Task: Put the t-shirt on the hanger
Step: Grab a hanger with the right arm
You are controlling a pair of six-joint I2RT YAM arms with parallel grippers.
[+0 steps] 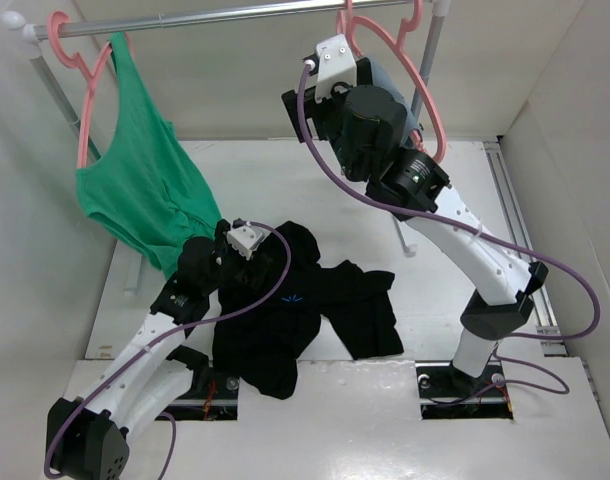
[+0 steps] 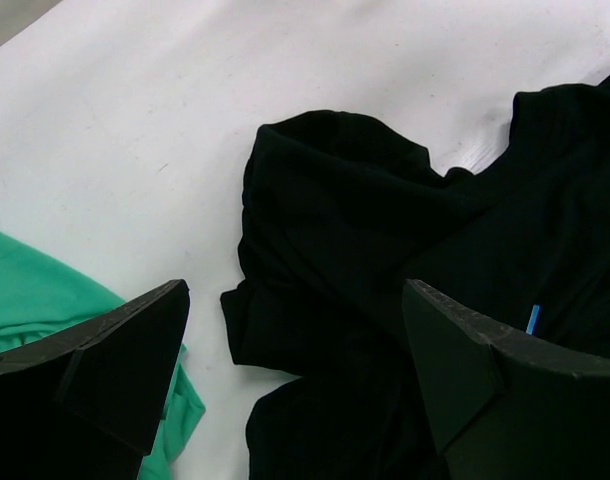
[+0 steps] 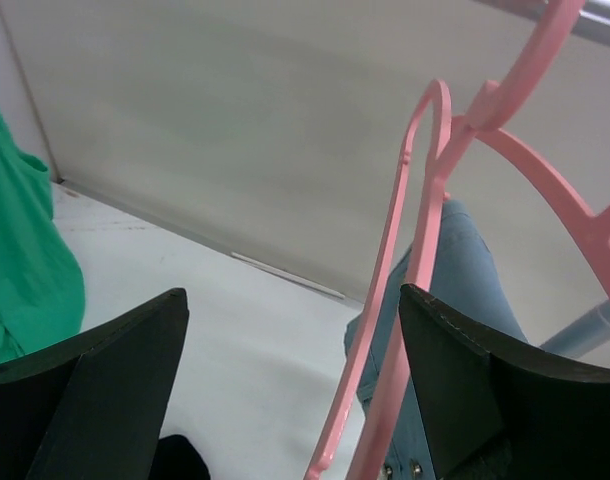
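from above, the t-shirt point(image 1: 285, 320) lies crumpled on the bench point(image 1: 255, 170) between the two arm bases, its blue logo point(image 1: 297, 298) facing up. the left arm is low over the shirt's left part. the right arm reaches up to the rail point(image 1: 235, 15), where the overhead view shows only pink curves around the wrist.

the left wrist view adds what that one hides: the left tool point(image 2: 295, 300) is released, its fingers point(image 2: 115, 370) wide apart with black folds below the gap and nothing gripped. an edge of the green tank top point(image 2: 45, 300) lies just beside its left finger.

the right wrist view shows the right tool point(image 3: 293, 295) also released. the hanger point(image 3: 388, 270) hangs edge-on in the gap, close to the right finger. a second pink hanger point(image 3: 545, 40) and a grey-blue cloth point(image 3: 465, 270) hang just behind it. i cannot tell whether either finger touches the plastic.
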